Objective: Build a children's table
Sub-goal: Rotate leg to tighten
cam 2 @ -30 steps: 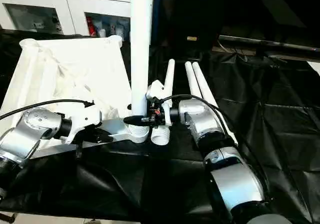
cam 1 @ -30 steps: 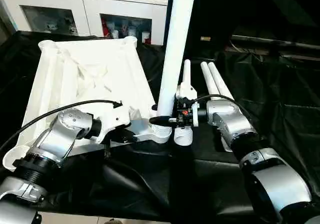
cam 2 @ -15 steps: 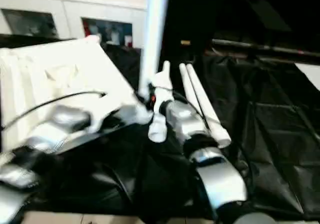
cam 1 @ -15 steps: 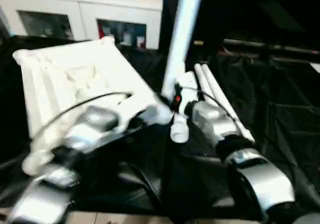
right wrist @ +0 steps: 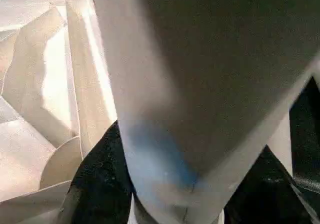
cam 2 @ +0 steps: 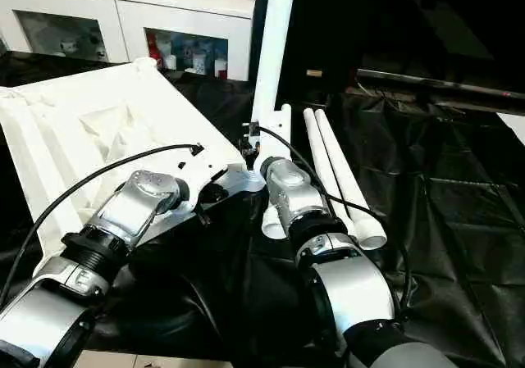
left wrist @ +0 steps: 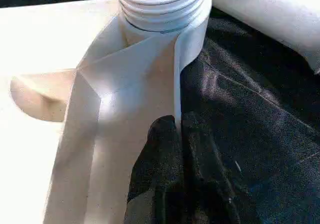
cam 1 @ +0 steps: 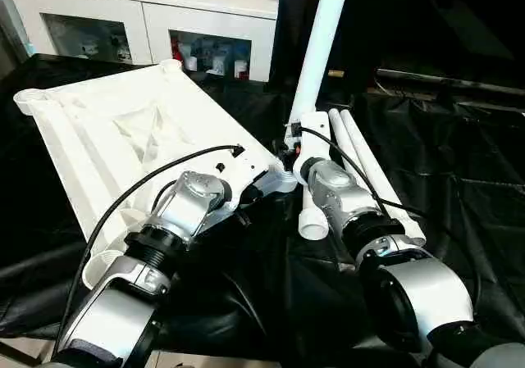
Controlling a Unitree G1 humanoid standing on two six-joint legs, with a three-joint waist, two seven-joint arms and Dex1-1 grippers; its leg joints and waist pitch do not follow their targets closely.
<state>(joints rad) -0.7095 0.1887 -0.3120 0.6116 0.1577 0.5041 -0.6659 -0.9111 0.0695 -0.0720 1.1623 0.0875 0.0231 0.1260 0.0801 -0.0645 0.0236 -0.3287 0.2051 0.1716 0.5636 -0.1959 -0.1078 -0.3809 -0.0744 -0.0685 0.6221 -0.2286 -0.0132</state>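
Left eye view: the tabletop [cam 1: 123,138] lies underside up on the black cloth [cam 1: 459,188], one corner toward me. A leg [cam 1: 321,44] stands upright in the near corner socket [cam 1: 279,178]. My right gripper [cam 1: 294,143] is clasped round that leg low down, just above the socket. My left gripper [cam 1: 250,194] sits at the tabletop's edge beside the same corner. Three spare legs [cam 1: 361,167] lie side by side on the cloth, to the right of the standing one.

Right eye view: same layout. I judge the standing leg leans slightly; if it is seated off-axis, the threads could cross and jam.

Left wrist view: my left fingers [left wrist: 170,149] are closed on the tabletop's thin rim, short of the socket, with the rim between them. Exposed thread rings [left wrist: 162,4] show above the socket, so I judge the leg not fully home. With only a pinch on the thin rim, the tabletop may slide or turn with the leg as I twist.

Right wrist view: the leg [right wrist: 200,84] is close between my right fingers. A slack clasp could slip round the smooth tube and turn nothing.
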